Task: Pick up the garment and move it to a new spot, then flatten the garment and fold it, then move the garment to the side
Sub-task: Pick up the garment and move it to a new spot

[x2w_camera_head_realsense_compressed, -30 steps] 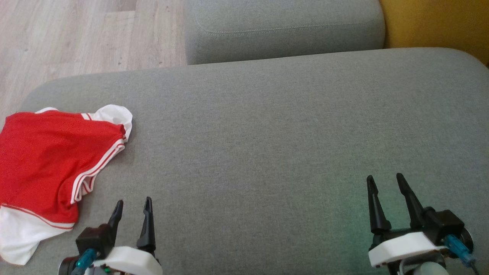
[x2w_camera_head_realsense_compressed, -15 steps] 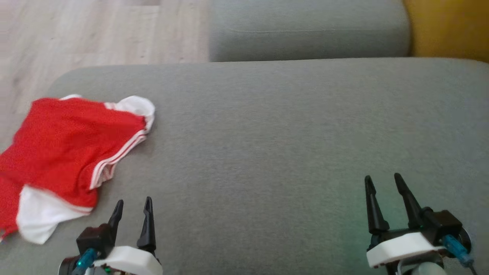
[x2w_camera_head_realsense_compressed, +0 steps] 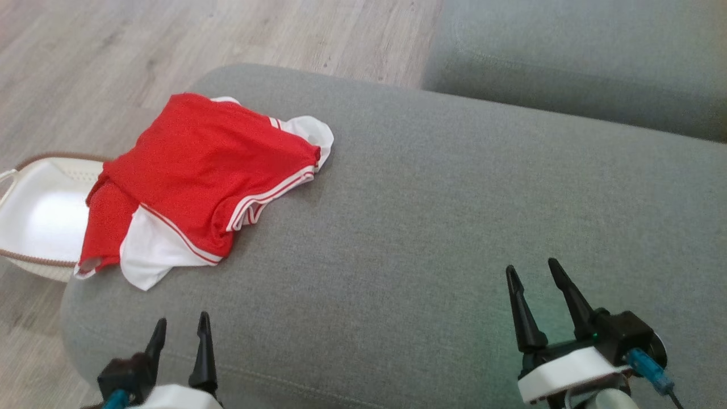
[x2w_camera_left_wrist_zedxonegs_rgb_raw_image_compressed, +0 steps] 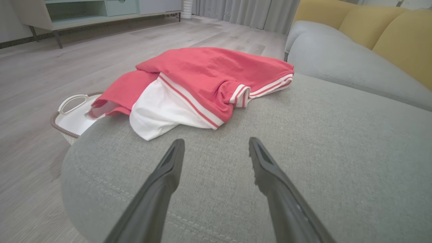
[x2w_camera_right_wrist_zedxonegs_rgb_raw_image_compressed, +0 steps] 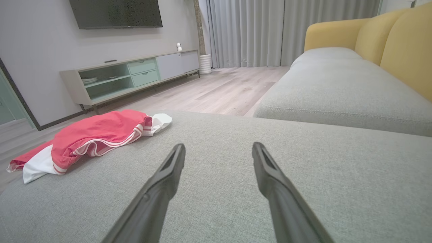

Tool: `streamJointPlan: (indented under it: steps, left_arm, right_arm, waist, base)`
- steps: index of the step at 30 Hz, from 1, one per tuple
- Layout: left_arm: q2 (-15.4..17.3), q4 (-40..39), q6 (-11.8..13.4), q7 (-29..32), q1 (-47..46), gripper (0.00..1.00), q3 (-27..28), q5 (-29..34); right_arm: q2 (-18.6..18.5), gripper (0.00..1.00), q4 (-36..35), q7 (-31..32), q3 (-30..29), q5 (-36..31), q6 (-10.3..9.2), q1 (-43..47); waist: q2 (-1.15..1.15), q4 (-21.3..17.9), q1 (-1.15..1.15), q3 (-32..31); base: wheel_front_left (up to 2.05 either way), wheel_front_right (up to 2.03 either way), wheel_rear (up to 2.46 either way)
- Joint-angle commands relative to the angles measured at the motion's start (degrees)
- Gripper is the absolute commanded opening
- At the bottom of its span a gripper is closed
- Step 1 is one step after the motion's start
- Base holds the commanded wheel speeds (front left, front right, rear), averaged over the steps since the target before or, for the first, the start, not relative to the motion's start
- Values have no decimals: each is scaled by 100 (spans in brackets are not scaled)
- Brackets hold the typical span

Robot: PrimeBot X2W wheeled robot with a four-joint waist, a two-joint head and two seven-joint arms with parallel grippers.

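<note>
- Grey sofa seat (x2w_camera_head_realsense_compressed: 454, 199) takes up most of what I see from here, with pale wood floor (x2w_camera_head_realsense_compressed: 85, 57) beyond it and a white basket (x2w_camera_head_realsense_compressed: 40, 216) standing on the floor at the seat's left end.
- The garment (x2w_camera_head_realsense_compressed: 210, 176), red with white trim and a white panel, lies bunched at that left end. One red part droops over the edge, above the basket.
- The left fingers (x2w_camera_head_realsense_compressed: 201, 352) are spread wide and hold nothing. They hover over the seat near the garment's white hem, not touching it.
- The right fingers (x2w_camera_head_realsense_compressed: 521, 309) are just as wide and empty, well apart from the garment over bare seat.
- To my eye the step in hand is the first pick-up, and nothing has been grasped yet.
- The left arm looks best placed, as the white hem and the striped cuff (x2w_camera_left_wrist_zedxonegs_rgb_raw_image_compressed: 241, 96) lie right ahead of it.
- I'd pinch a thick fold rather than a single thin layer, pressing into the cushion enough to catch cloth and not the upholstery.
- Lifting high before moving across should free the drooping part, so it neither snags the seat edge nor slips into the basket.
- The bare middle of the seat looks a good new spot, within both arms' reach for the flattening.
</note>
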Motion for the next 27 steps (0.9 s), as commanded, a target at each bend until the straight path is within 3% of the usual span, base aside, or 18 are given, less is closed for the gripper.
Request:
streamJointPlan:
  steps: [1,10,23,24,25,26,27]
  left_arm:
    - [38,-255,4,-71,-333,100,202,-47]
    - [227,-118,25,165,-1425,100,375,-118]
    - [665,1264,324,1961,-3772,100,417,-109]
    - [676,1420,325,2021,-3861,86,413,-120]
    - [686,1562,326,2053,-3938,49,411,-130]
    - [707,1683,329,2049,-4003,19,400,-120]
    - [726,1786,343,2013,-4053,0,408,-121]
  right_arm:
    - [-23,100,-174,-79,164,10,44,-304]
    - [-218,100,-351,-79,271,-67,44,-645]
    - [-813,100,-622,-79,459,40,44,-1241]
    - [-836,100,-619,-79,456,55,44,-1266]
    - [-851,100,-614,-79,447,68,44,-1283]
    - [-861,100,-606,-79,440,78,44,-1293]
    - [-865,100,-593,-79,435,86,44,-1295]
  waist:
    - [0,4,0,113]
    - [0,-376,0,973]
    - [0,-663,0,2337]
    - [0,-679,0,2358]
    - [0,-694,0,2368]
    - [0,-711,0,2362]
    - [0,-729,0,2336]
  base:
    - [0,0,0]
    - [0,0,0]
    - [0,0,0]
    - [0,0,0]
    - [0,0,0]
    - [0,0,0]
    - [0,0,0]
